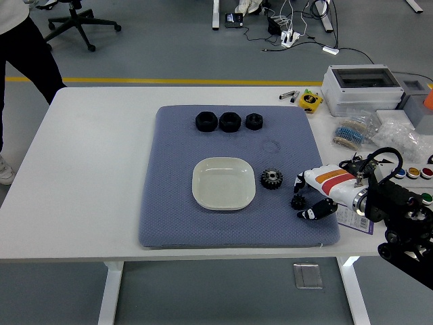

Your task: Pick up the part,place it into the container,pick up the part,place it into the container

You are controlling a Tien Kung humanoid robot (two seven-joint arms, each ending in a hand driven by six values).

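Currently right robot hand point(306, 198) sits fingers spread around small gear point(297, 202) on the mat point(169, 203), nothing held; close squarely, lift straight, then over to dish point(224, 183)

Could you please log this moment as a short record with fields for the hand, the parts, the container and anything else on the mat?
active hand: right hand, fingers curled down around the small black gear, gear still on the mat
left hand: not in view
second part: larger gear, right of the dish, untouched
container: white square dish, empty
mat: blue mat
other items: three black nuts in a row at the mat's far edge
person: at the table's far left corner
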